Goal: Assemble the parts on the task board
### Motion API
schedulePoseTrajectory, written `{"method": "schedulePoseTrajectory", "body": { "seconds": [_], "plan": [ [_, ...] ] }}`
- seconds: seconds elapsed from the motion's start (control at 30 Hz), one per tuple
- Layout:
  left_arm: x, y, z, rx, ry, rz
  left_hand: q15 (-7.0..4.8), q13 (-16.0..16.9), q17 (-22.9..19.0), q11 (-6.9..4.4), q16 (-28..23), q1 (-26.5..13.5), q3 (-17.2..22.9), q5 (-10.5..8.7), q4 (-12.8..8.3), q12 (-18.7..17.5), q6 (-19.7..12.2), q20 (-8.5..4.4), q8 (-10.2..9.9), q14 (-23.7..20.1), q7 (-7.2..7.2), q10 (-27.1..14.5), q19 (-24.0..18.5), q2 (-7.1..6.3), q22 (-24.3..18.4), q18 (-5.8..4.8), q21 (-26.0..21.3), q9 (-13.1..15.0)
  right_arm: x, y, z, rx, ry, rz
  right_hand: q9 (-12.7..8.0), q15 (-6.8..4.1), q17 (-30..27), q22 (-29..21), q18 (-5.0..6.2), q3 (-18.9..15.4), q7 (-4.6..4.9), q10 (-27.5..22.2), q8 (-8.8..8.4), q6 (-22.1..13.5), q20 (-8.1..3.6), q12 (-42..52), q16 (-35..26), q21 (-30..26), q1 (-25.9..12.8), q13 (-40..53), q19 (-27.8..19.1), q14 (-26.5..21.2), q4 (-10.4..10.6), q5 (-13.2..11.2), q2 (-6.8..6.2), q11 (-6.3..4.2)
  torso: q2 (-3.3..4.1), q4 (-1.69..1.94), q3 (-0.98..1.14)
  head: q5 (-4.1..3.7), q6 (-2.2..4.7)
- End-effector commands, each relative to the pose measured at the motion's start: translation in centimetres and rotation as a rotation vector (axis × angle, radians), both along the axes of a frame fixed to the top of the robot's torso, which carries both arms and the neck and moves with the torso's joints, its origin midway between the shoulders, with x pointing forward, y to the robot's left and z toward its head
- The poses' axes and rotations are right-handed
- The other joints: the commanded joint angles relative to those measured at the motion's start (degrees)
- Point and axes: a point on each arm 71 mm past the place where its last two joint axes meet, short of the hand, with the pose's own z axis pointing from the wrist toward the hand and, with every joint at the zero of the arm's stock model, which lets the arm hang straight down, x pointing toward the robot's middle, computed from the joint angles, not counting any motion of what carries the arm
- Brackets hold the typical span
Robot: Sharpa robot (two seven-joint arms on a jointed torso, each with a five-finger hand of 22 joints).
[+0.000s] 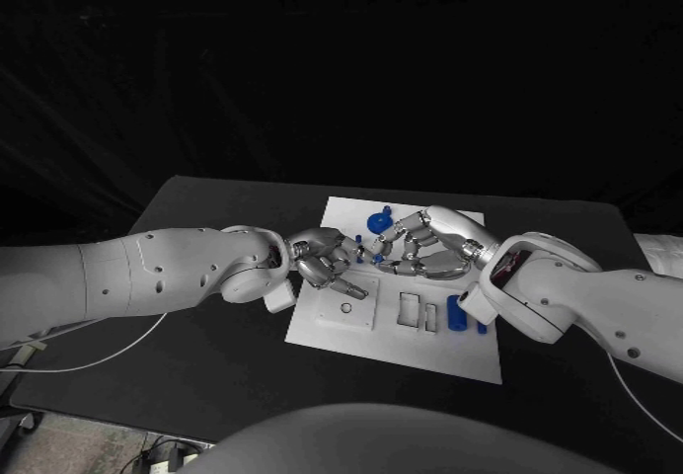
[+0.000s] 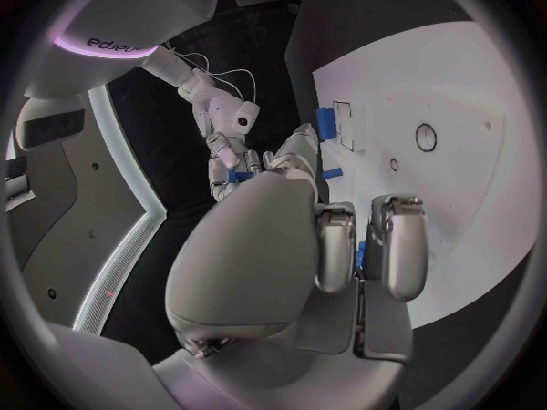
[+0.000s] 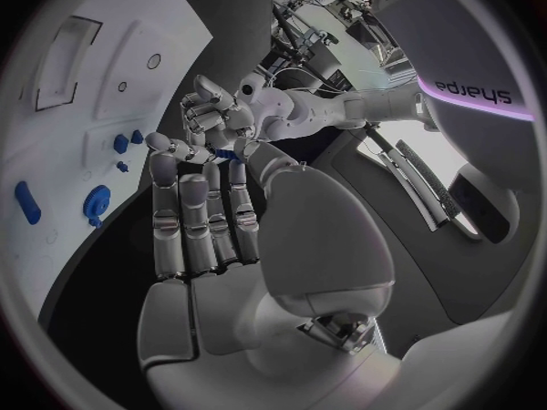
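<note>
In the head view our two forearms come in from the sides, our hands meeting over the upper middle of the task board, the white plate lying on the black table. Our left hand comes in from the left and hangs above the board's left half, fingers curled downward. Our right hand comes in from the right, fingers bent toward the left hand, the two sets of fingertips almost touching above the board's upper middle.

Between those fingertips we see a small blue part. In the right wrist view a blue piece sits right at the tips of our right hand, with the left hand just beyond it. In the left wrist view our left hand shows a sliver of blue between two fingers. We cannot tell for certain which hand bears the part, or whether both pinch it.

Other parts lie free on the board: a round blue part near the far edge, just beyond the hands, and an oblong blue part by the right forearm, beside two rectangular slots. A small round hole sits below the left hand.

The board's near edge and near right corner stand bare, well apart from both hands. Open black table runs wide to the left of the board and along its near side; the far edge leaves only a narrow strip of table before darkness.
</note>
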Motion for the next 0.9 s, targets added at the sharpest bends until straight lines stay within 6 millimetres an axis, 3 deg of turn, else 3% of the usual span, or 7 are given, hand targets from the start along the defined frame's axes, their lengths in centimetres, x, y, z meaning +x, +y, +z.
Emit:
{"method": "schedulePoseTrajectory", "body": {
  "seconds": [0.03,0.13,0.2,0.37,0.9],
  "plan": [
    [-0.5,-0.3,-0.3,-0.087,0.098,-0.02,0.14,14.97,15.07,-0.16,0.14,0.74,-0.69,1.09,0.13,0.14,0.92,-0.11,1.25,6.23,-0.19,6.15,4.53,0.27,14.37,-0.32,0.26,0.31,-0.2,0.0,-0.1,0.052,0.079,0.008,-0.11,0.0,-0.15,2.19,0.3,0.07,-0.04,-0.74,-0.4,-0.46,0.04,0.19,-0.14,-0.37,0.5,-0.04,-0.48,-0.66,0.32,0.27,-0.03,-0.01,0.0,0.01,0.01,-0.11,-0.01],
    [-0.8,-0.4,-0.6,-0.111,0.128,-0.025,0.2,14.97,15.07,-0.05,0.14,0.95,-1.79,4.02,0.06,0.14,2.28,-0.07,2.93,6.23,0.31,6.15,4.59,0.49,14.4,-0.35,0.37,0.6,-0.3,-0.1,-0.3,0.062,0.094,0.007,-0.12,0.0,-0.02,2.15,0.34,0.09,-0.07,-0.88,-0.47,-0.52,0.05,0.2,-0.06,-0.57,0.57,-0.02,-0.69,-0.59,0.32,0.29,-0.02,-0.01,0.03,0.04,0.02,-0.13,-0.01],
    [-0.9,-0.4,-0.7,-0.122,0.14,-0.028,0.23,14.97,15.07,-0.01,0.14,1.04,-2.26,4.62,0.03,0.14,2.79,-0.05,3.54,6.23,0.49,6.15,4.61,0.65,14.41,-0.36,0.4,0.68,-0.3,-0.1,-0.3,0.066,0.1,0.007,-0.13,0.0,-0.07,2.1,0.37,0.12,-0.08,-1.0,-0.52,-0.57,0.06,0.22,-0.06,-0.78,0.67,-0.01,-0.9,-0.66,0.31,0.29,0.0,-0.03,0.02,0.04,0.02,-0.24,-0.01],
    [-1.1,-0.4,-0.8,-0.161,0.172,-0.021,0.26,14.97,15.07,0.08,0.14,1.38,-2.98,5.01,-0.04,0.14,3.89,0.0,4.66,6.23,0.82,6.15,4.59,0.96,14.41,-0.35,0.39,0.85,-0.5,-0.3,-0.5,0.079,0.124,0.006,-0.12,-0.02,-0.13,2.09,0.4,0.21,-0.1,-1.22,-0.62,-0.63,0.07,0.29,-0.02,-0.86,0.95,0.04,-1.11,-0.76,0.25,0.31,0.09,-0.08,0.02,0.03,0.02,-0.13,-0.01],
    [-1.3,-0.6,-0.5,-0.246,0.232,-0.001,0.32,14.97,15.07,0.29,0.14,2.09,-4.13,5.69,-0.13,0.14,2.03,0.07,4.6,6.23,0.25,6.15,4.59,1.11,14.41,-0.36,0.43,0.38,-1.0,-0.6,-1.3,0.104,0.222,0.013,-0.07,-0.06,-0.47,1.74,0.67,0.24,-0.13,-1.58,-0.76,-0.74,0.08,0.4,-0.08,-2.33,1.22,0.09,-2.49,-1.13,0.25,0.31,0.17,-0.19,0.0,0.0,0.0,0.06,-0.01]
  ]
}}
